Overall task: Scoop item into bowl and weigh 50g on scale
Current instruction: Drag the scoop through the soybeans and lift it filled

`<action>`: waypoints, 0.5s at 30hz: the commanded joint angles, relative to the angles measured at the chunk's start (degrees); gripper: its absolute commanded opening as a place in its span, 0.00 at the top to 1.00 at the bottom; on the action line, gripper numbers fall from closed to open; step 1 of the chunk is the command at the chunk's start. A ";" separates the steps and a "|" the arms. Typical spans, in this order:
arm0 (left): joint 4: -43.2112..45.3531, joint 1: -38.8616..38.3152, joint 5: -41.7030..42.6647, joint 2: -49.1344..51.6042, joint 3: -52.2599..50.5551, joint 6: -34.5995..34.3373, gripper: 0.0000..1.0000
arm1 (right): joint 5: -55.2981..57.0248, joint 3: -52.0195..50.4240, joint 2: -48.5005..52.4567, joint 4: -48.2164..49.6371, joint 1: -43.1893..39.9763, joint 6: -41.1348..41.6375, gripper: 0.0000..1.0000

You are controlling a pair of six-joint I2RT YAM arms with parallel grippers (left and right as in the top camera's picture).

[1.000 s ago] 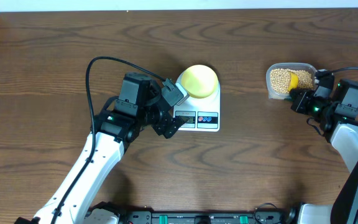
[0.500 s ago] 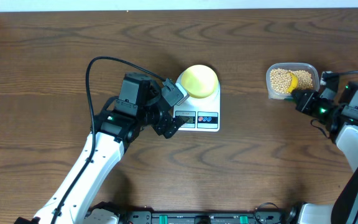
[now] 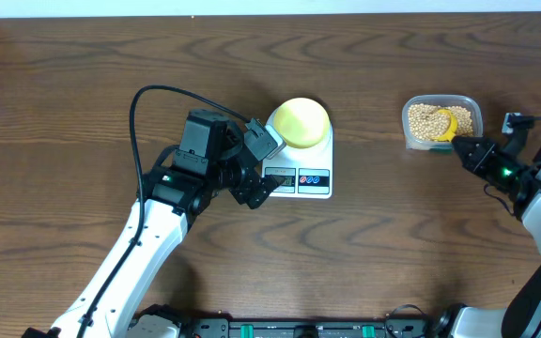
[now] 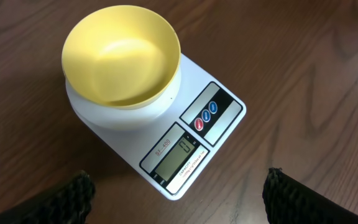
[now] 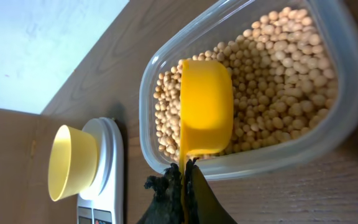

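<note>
Right hand [image 5: 183, 182] clenched on the thin handle of the yellow scoop [image 5: 205, 106]. The scoop's cup is pushed in among the beans [image 5: 272, 81] in the clear tub [image 5: 278, 158] at the far right of the counter [image 3: 64, 94]. We judge this to be loading for the first scoop.

Bowl [image 4: 123, 56] sits empty on the far end of the scale [image 4: 124, 134], mid-counter and well apart from the tub. This leaves the display and buttons at the near end uncovered, so the weight can be read.

Left hand [image 3: 248, 178] is released, fingers spread wide, holding nothing. It hangs just left of the scale, and we take it as waiting or watching the display.

Textures:
- Beans are small, round, tan and matte, and they lie loose.
- Tub is thin clear plastic with rounded corners.
- Scoop and bowl are smooth yellow plastic.
- Scale is glossy white.
- Counter is dark wood grain.
</note>
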 commanded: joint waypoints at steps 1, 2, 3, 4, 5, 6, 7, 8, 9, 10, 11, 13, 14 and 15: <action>-0.22 0.28 -0.35 -0.24 -0.11 0.13 0.11 | -3.02 0.66 0.48 0.22 -0.98 2.03 0.99; -0.22 0.28 -0.35 -0.24 -0.11 0.13 0.11 | -3.15 0.66 0.48 0.48 -1.18 2.62 0.99; -0.22 0.28 -0.35 -0.24 -0.11 0.11 0.11 | -3.28 0.66 0.48 0.70 -1.36 2.93 0.99; -0.22 0.28 -0.33 -0.24 -0.11 0.13 0.12 | -3.30 0.66 0.48 0.90 -1.49 3.13 0.99; -0.22 0.28 -0.33 -0.24 -0.11 0.13 0.11 | -3.41 0.66 0.48 1.25 -1.64 3.54 0.99; -0.22 0.28 -0.35 -0.24 -0.11 0.13 0.11 | -3.80 0.66 0.48 1.75 -1.79 4.00 0.99; -0.22 0.28 -0.35 -0.24 -0.11 0.13 0.12 | -4.26 0.66 0.48 2.25 -1.92 4.35 0.99; -0.22 0.28 -0.33 -0.24 -0.11 0.13 0.12 | -5.22 0.66 0.48 2.95 -2.12 4.61 0.99; -0.20 0.28 -0.35 -0.24 -0.11 0.13 0.12 | -6.08 0.66 0.48 3.56 -2.25 4.92 0.99; -0.22 0.28 -0.35 -0.24 -0.11 0.13 0.12 | -6.29 0.66 0.48 4.02 -2.40 5.53 0.99; -0.22 0.28 -0.35 -0.24 -0.11 0.13 0.11 | -6.60 0.66 0.48 4.46 -2.51 6.05 0.99; -0.22 0.28 -0.35 -0.24 -0.11 0.13 0.12 | -6.93 0.66 0.48 5.38 -2.60 6.56 0.99; -0.22 0.28 -0.35 -0.24 -0.11 0.13 0.12 | -7.10 0.66 0.48 5.90 -2.64 7.10 0.99; -0.22 0.28 -0.35 -0.24 -0.11 0.11 0.11 | -7.23 0.66 0.48 6.36 -2.64 7.48 0.99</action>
